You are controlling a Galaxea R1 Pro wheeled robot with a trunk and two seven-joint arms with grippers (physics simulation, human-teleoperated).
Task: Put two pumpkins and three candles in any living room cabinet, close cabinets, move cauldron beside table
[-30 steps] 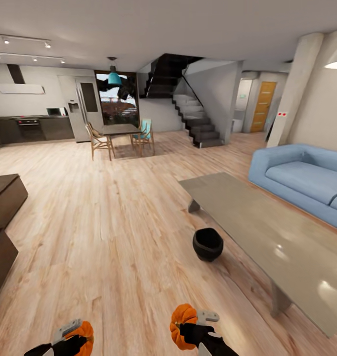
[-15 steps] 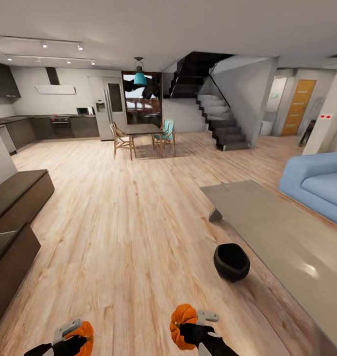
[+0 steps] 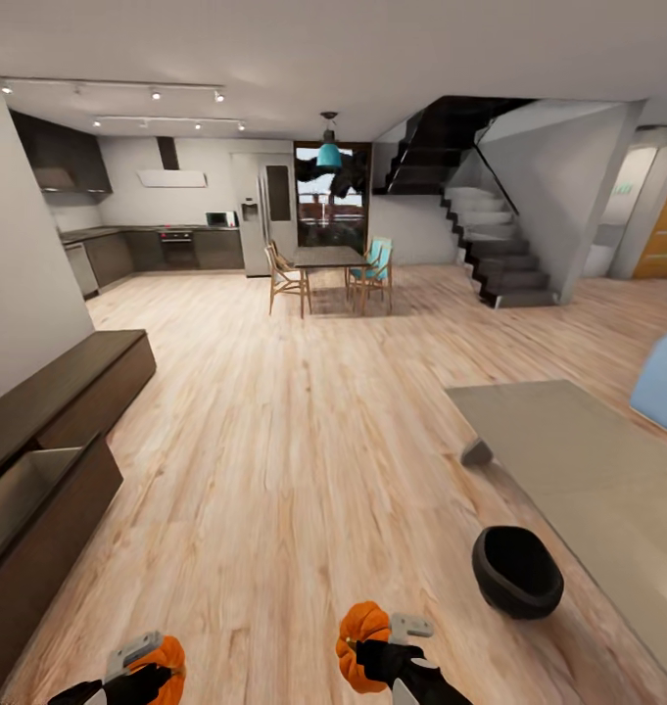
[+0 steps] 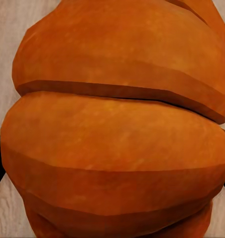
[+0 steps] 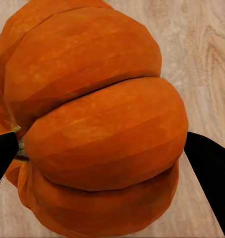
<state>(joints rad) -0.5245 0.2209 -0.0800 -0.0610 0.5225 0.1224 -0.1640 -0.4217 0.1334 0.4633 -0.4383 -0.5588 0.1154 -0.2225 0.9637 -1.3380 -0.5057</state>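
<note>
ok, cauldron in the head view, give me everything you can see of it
The cauldron is a squat, round, matte black pot with a wide open mouth tilted toward the camera; its inside looks dark and empty. No legs are discernible. It sits on the pale wood floor, right beside the near edge of the low grey table. Whether they touch is unclear. Nothing grips it.

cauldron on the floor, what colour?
Black, plain, no pattern. The cauldron shows best in the head view.

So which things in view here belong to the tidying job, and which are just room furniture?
Job:
- pumpkin in left pincer
- pumpkin in right pincer
- cauldron, on the floor beside the low grey table
- dark brown cabinet, one compartment open

Just there:
- dining table and chairs
- staircase
- blue sofa
- kitchen units
</note>
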